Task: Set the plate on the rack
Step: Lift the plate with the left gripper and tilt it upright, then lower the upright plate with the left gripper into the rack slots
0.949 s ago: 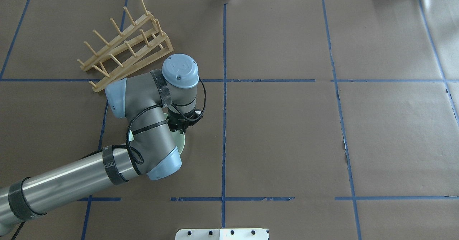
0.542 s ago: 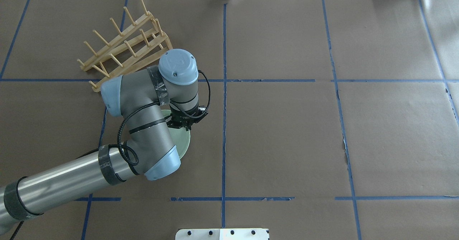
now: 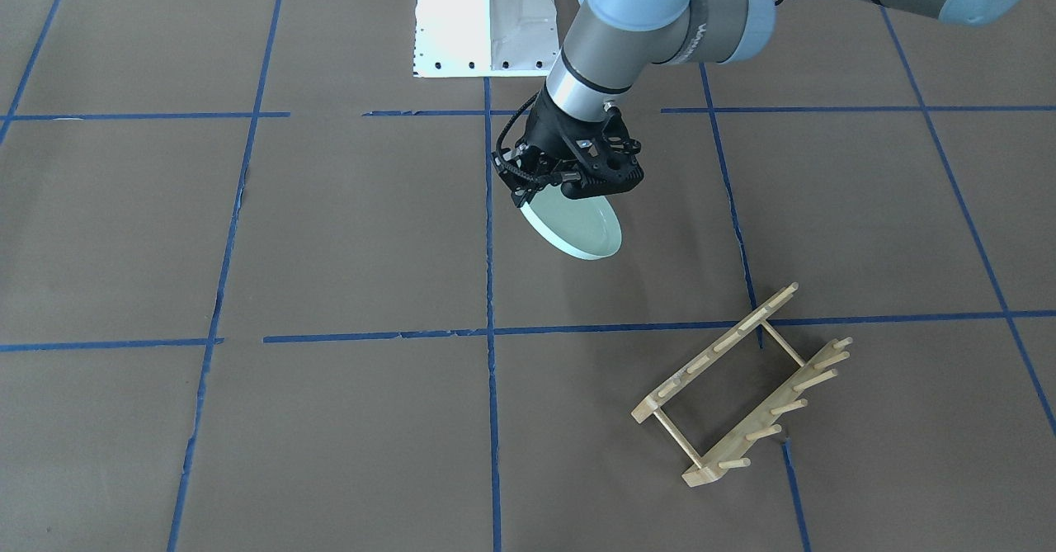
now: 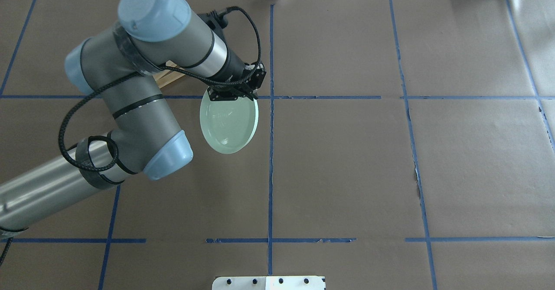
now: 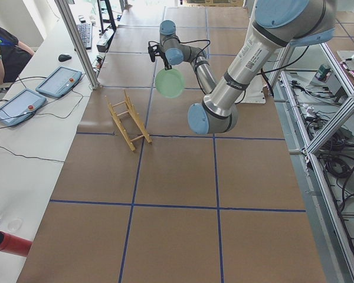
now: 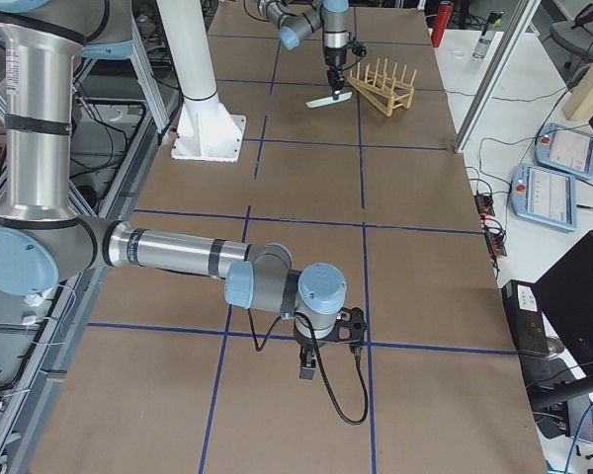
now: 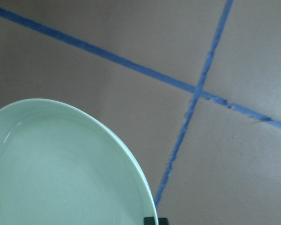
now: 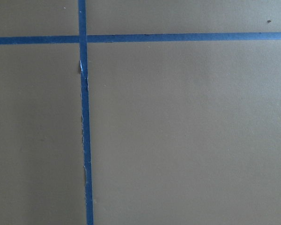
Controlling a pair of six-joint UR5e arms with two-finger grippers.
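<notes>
A: Where is the round pale mint-green plate (image 4: 229, 125) with the raised rim?

B: Clamped in the left gripper (image 4: 233, 96). Its 2 jaws are closed on the plate's rim, at the edge farthest from the robot. The rest of the plate hangs out from the jaws toward the robot's base.

A: Flat or tilted?

B: Tilted. In the front-facing view the plate (image 3: 577, 226) slopes down from the left gripper (image 3: 569, 189), hollow side facing upward, lifted off the brown paper-covered table (image 3: 330, 230). In the left wrist view the plate (image 7: 61, 168) fills the lower left corner, with faint rings showing in the hollow.

A: And the small light wooden rack (image 3: 742, 387) with the upright pegs?

B: Well apart from the jaws, out on the robot's left and farther from the base than they are. It stands on the table, 2 peg rails joined by 2 thin crossbars. From overhead the left arm covers nearly all of it.

A: What lies below the jaws?

B: Brown paper marked by blue tape lines (image 4: 271, 160). 2 of them cross just beside the jaws, on the robot's right.

A: The right gripper?

B: The right gripper (image 6: 328, 336) shows only in the exterior right view, low over the table and far from the left jaws and the plate (image 6: 328, 100). I cannot tell whether its jaws are apart or together. Its wrist view holds only paper and 2 crossing tape lines.
</notes>
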